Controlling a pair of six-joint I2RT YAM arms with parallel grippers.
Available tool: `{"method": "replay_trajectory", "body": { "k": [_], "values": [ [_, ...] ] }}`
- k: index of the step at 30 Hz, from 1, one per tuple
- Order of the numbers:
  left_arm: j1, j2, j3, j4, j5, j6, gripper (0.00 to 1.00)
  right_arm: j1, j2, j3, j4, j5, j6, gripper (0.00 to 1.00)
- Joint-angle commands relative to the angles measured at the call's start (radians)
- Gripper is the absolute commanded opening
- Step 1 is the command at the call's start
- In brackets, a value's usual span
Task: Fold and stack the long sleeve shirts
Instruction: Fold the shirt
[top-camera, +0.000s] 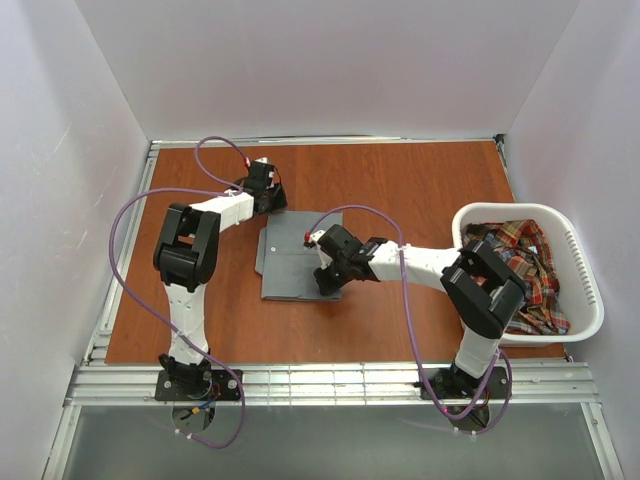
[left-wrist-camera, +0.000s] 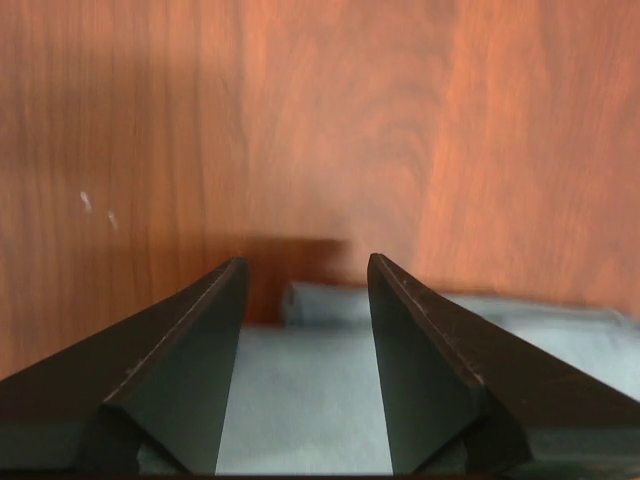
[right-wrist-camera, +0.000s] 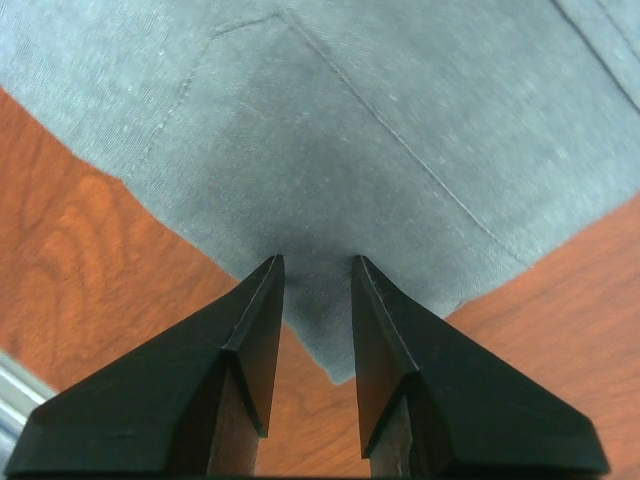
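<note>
The plain grey shirt (top-camera: 295, 255) lies folded into a flat rectangle in the middle of the wooden table. My left gripper (top-camera: 268, 196) is open at its far left corner; in the left wrist view (left-wrist-camera: 305, 262) the grey cloth (left-wrist-camera: 300, 400) lies under and between the spread jaws. My right gripper (top-camera: 326, 283) is open low over the near right corner. In the right wrist view (right-wrist-camera: 316, 262) the shirt's corner (right-wrist-camera: 350, 120) points between the jaws and is not pinched. The plaid shirt (top-camera: 520, 260) lies crumpled in the basket.
The white slotted laundry basket (top-camera: 590, 290) stands at the table's right edge, beside the right arm's elbow. White walls enclose the table on three sides. A metal rail runs along the near edge (top-camera: 330, 380).
</note>
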Motion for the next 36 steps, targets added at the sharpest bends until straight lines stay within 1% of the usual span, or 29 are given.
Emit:
{"method": "replay_trajectory", "body": {
  "k": [1,3,5,6,8,9,11,13,14,15,16,17,18,19,20,21,23,24,27,28,30,31,32,33,35,36],
  "values": [
    [0.011,0.077,0.034,-0.052,0.020,0.023,0.48,0.044,0.026,0.039,-0.080,-0.081,0.026,0.26],
    [0.011,0.090,0.083,-0.052,0.043,0.024,0.49,0.082,0.049,0.069,-0.077,-0.137,0.044,0.26],
    [0.011,0.100,0.117,-0.053,0.062,0.026,0.52,0.111,0.078,0.100,-0.074,-0.156,0.075,0.26],
    [0.011,0.100,0.132,-0.053,0.103,0.026,0.55,0.137,0.089,0.123,-0.073,-0.179,0.081,0.26],
    [0.011,0.076,0.167,-0.053,0.132,0.023,0.60,0.164,0.126,0.199,-0.071,-0.202,0.096,0.26],
    [0.011,0.053,0.169,-0.053,0.138,0.017,0.62,0.182,0.134,0.223,-0.073,-0.210,0.096,0.27],
    [0.014,-0.054,0.132,-0.052,0.129,-0.008,0.65,0.187,0.128,0.275,-0.071,-0.190,0.099,0.28],
    [0.029,-0.149,0.082,-0.053,0.079,-0.038,0.67,0.185,0.079,0.292,-0.073,-0.132,0.090,0.29],
    [0.040,-0.266,0.016,-0.059,0.045,-0.052,0.69,0.182,0.060,0.292,-0.076,-0.098,0.067,0.29],
    [0.051,-0.318,-0.012,-0.105,-0.016,-0.105,0.75,0.167,0.040,0.287,-0.080,-0.049,0.057,0.30],
    [0.074,-0.381,-0.045,-0.130,-0.036,-0.118,0.78,0.153,0.004,0.281,-0.088,-0.027,0.050,0.30],
    [0.079,-0.477,-0.099,-0.154,-0.059,-0.126,0.80,0.118,-0.013,0.255,-0.097,-0.010,0.046,0.30],
    [0.082,-0.529,-0.130,-0.215,-0.107,-0.143,0.83,0.095,-0.030,0.241,-0.102,0.003,0.037,0.30],
    [0.082,-0.574,-0.157,-0.246,-0.106,-0.149,0.85,0.070,-0.058,0.226,-0.102,0.004,0.032,0.30],
    [0.082,-0.617,-0.190,-0.268,-0.095,-0.152,0.85,0.019,-0.066,0.211,-0.103,0.005,0.024,0.31],
    [0.080,-0.710,-0.273,-0.303,-0.089,-0.178,0.86,-0.008,-0.072,0.194,-0.113,0.005,0.017,0.31],
    [0.077,-0.796,-0.369,-0.318,-0.022,-0.204,0.86,-0.084,-0.073,0.180,-0.111,-0.004,0.000,0.33],
    [0.071,-0.862,-0.456,-0.319,0.000,-0.219,0.86,-0.109,-0.066,0.184,-0.111,-0.009,-0.006,0.33],
    [0.048,-0.926,-0.610,-0.296,0.098,-0.273,0.82,-0.187,-0.018,0.213,-0.113,-0.007,-0.032,0.33],
    [0.039,-0.930,-0.632,-0.286,0.111,-0.281,0.80,-0.203,0.008,0.221,-0.111,-0.006,-0.040,0.33],
    [-0.010,-0.906,-0.662,-0.273,0.121,-0.298,0.76,-0.243,0.054,0.241,-0.113,-0.010,-0.048,0.33],
    [-0.033,-0.894,-0.665,-0.268,0.109,-0.301,0.76,-0.250,0.069,0.246,-0.111,-0.012,-0.048,0.33],
    [-0.056,-0.874,-0.667,-0.263,0.074,-0.310,0.72,-0.263,0.083,0.247,-0.114,-0.013,-0.048,0.33],
    [-0.087,-0.855,-0.669,-0.259,0.075,-0.313,0.70,-0.266,0.094,0.246,-0.114,-0.013,-0.049,0.33],
    [-0.095,-0.786,-0.670,-0.245,0.075,-0.316,0.66,-0.267,0.118,0.227,-0.111,-0.015,-0.049,0.31],
    [-0.096,-0.765,-0.670,-0.242,0.025,-0.319,0.63,-0.266,0.123,0.215,-0.113,-0.025,-0.048,0.31]
  ]
}}
